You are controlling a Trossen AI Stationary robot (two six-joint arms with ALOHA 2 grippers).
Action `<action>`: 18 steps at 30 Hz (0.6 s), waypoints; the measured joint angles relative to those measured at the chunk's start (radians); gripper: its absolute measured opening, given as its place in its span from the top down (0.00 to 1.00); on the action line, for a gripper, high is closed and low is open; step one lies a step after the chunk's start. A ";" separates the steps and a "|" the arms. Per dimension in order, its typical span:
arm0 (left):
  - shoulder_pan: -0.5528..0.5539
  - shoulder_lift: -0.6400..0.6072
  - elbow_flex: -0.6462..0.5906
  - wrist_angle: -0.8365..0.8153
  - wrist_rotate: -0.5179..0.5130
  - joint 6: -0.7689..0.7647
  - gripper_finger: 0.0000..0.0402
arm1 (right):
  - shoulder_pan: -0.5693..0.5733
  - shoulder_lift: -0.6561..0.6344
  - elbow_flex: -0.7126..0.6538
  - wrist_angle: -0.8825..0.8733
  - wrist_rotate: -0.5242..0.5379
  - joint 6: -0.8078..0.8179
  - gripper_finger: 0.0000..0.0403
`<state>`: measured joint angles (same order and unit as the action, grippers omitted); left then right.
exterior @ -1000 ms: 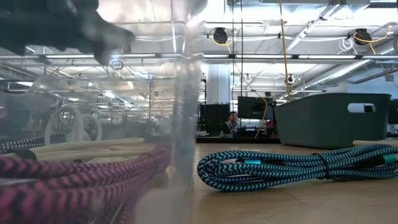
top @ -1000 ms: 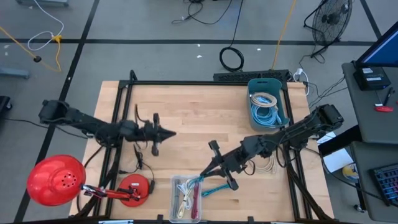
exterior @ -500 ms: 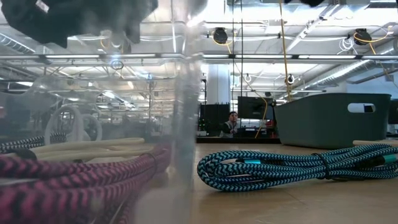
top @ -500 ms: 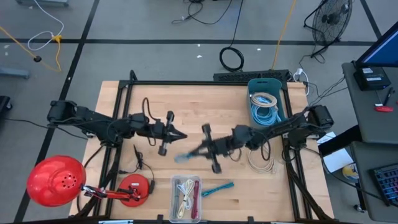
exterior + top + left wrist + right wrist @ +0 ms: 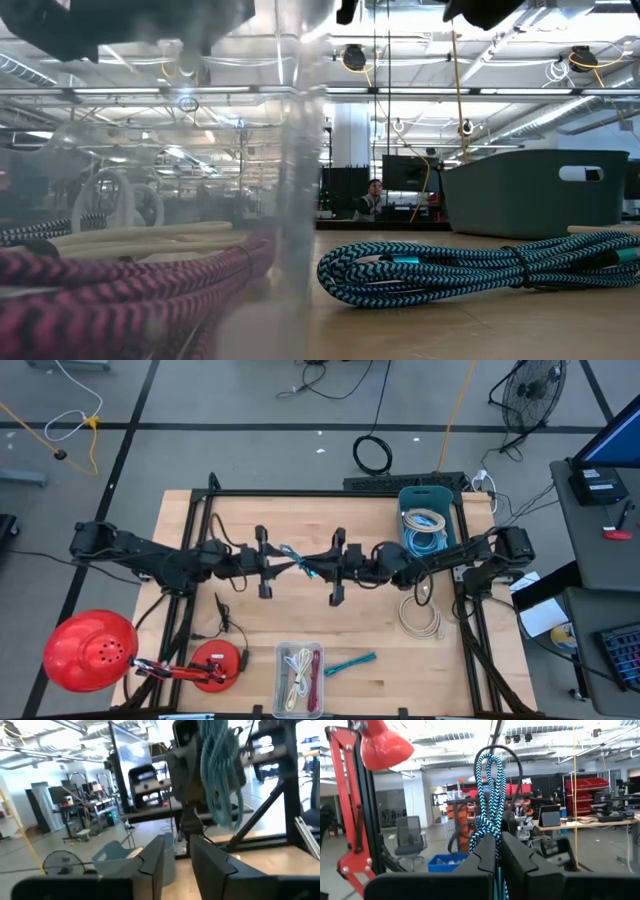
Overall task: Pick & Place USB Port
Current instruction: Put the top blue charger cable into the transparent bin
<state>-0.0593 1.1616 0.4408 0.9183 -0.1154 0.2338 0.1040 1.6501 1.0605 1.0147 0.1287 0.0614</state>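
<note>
Midway over the table (image 5: 300, 520), the right hand (image 5: 322, 565) pinches a bundled teal braided USB cable (image 5: 298, 559) and holds it up in the air, facing the left hand (image 5: 283, 563). Directly opposite, the left hand has its fingers (image 5: 152, 865) slightly spread, the cable just beyond their tips. Nearer the front edge, another teal cable (image 5: 349, 662) lies beside a clear tray (image 5: 299, 678) of cables.

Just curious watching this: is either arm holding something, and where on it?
The right end effector pinches a teal braided cable low on its bundled loops.
</note>
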 joint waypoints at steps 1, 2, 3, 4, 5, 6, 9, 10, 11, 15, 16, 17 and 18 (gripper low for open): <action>0.000 -0.015 0.000 -0.004 0.000 -0.002 0.75 | 0.000 0.000 -0.001 -0.003 0.000 -0.016 0.99; 0.000 -0.028 0.000 -0.003 0.006 -0.003 0.73 | 0.000 0.000 -0.001 -0.003 0.001 -0.030 0.99; 0.000 -0.041 0.000 -0.001 0.019 -0.007 0.72 | 0.000 0.000 -0.001 -0.002 0.001 -0.037 0.99; 0.000 -0.053 0.000 0.003 0.037 -0.007 0.71 | 0.000 0.000 -0.001 0.000 0.001 -0.040 0.99; 0.000 -0.063 0.000 0.003 0.052 -0.007 0.70 | 0.000 0.000 -0.001 0.003 0.001 -0.040 0.99; 0.000 -0.068 0.000 0.005 0.070 -0.008 0.70 | 0.000 0.000 -0.001 0.003 0.001 -0.040 0.99; -0.004 -0.070 0.000 0.022 0.101 -0.012 0.70 | -0.002 0.013 0.000 0.008 0.001 -0.027 0.99; -0.006 -0.070 0.000 0.022 0.104 -0.012 0.70 | -0.006 0.031 0.003 0.026 0.000 -0.017 0.99; -0.008 -0.070 0.002 0.022 0.105 -0.012 0.70 | -0.009 0.046 0.005 0.032 -0.001 -0.007 0.99; -0.008 -0.061 0.008 0.023 0.092 -0.027 0.70 | -0.019 0.097 0.018 0.046 -0.002 0.022 0.99; -0.008 -0.061 0.008 0.023 0.089 -0.027 0.70 | -0.020 0.107 0.024 0.050 -0.004 0.028 0.99; -0.008 -0.062 0.008 0.023 0.091 -0.029 0.70 | -0.020 0.114 0.025 0.049 -0.011 0.031 0.99; -0.008 -0.062 0.008 0.020 0.097 -0.033 0.70 | -0.020 0.120 0.026 0.048 -0.020 0.031 0.99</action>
<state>-0.0675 1.1000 0.4490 0.9388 -0.0183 0.2012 0.0841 1.7699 1.0869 1.0632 0.1084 0.0929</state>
